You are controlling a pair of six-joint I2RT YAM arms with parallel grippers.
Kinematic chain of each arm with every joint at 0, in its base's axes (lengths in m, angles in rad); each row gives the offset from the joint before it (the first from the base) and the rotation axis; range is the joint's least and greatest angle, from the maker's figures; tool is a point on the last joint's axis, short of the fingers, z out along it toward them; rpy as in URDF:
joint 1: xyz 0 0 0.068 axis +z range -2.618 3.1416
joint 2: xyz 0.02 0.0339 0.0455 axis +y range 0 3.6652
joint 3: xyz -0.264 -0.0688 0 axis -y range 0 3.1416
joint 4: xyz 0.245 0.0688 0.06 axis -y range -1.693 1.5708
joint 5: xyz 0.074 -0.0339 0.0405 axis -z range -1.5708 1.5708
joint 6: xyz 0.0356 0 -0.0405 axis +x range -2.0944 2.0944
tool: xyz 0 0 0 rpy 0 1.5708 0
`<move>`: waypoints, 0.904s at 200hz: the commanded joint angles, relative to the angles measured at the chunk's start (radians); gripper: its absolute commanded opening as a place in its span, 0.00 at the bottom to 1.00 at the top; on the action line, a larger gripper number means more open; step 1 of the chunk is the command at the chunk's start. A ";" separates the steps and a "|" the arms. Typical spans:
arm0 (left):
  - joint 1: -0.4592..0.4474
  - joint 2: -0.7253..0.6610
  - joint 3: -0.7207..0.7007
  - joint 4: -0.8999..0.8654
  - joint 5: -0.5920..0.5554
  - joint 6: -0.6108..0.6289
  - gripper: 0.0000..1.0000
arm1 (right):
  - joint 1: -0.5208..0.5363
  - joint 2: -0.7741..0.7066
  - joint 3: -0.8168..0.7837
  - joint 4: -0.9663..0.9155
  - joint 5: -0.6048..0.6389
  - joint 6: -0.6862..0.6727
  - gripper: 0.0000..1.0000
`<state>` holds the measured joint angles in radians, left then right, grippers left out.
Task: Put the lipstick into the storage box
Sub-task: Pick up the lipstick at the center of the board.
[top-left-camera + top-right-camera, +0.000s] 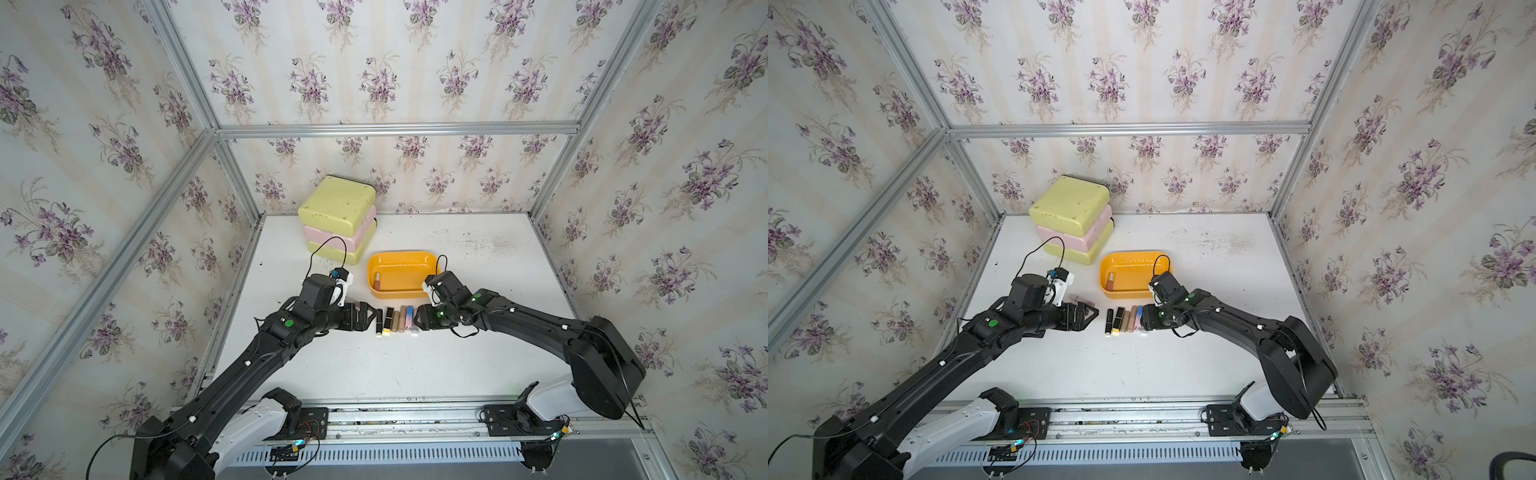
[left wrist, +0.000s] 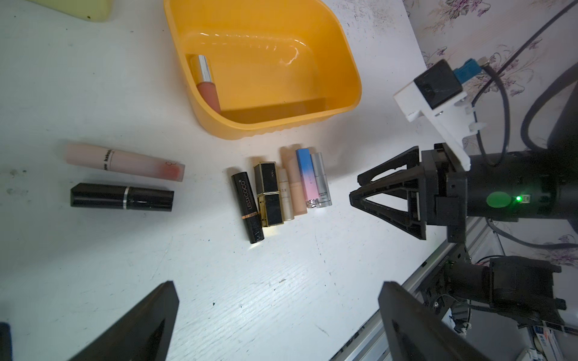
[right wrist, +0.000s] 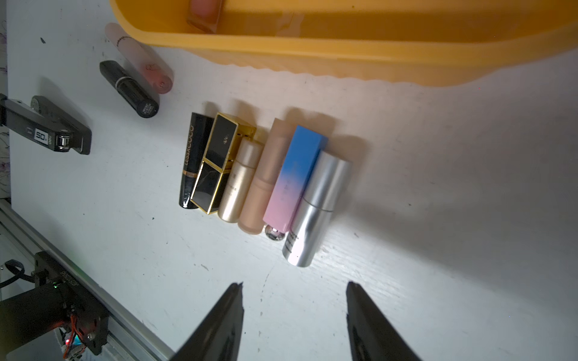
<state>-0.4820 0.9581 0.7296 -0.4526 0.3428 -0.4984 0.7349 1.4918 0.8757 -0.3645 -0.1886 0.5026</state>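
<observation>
Two grippers, left [image 1: 368,316] and right [image 3: 294,322], spread empty, flank six lipsticks [image 1: 397,320].

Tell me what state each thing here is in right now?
storage box: open, one lipstick inside.
lipstick in the box: lying along one wall.
row of six lipsticks: lying packed side by side on the table.
two separate lipsticks: lying apart from the row.
stacked lidded boxes: closed.
left gripper: open, empty.
right gripper: open, empty.
</observation>
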 commanded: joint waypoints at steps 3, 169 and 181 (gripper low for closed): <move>0.002 -0.050 -0.035 0.011 -0.037 -0.016 1.00 | 0.010 0.022 -0.001 0.005 0.047 0.018 0.52; 0.040 -0.057 -0.056 -0.037 -0.011 0.041 1.00 | 0.062 0.163 0.078 -0.019 0.132 0.023 0.41; 0.044 -0.061 -0.058 -0.040 -0.007 0.041 1.00 | 0.064 0.165 0.074 -0.018 0.133 0.023 0.41</move>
<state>-0.4446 0.9051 0.6743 -0.5011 0.3199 -0.4732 0.7933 1.6501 0.9482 -0.3653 -0.0864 0.5236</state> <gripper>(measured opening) 0.997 0.410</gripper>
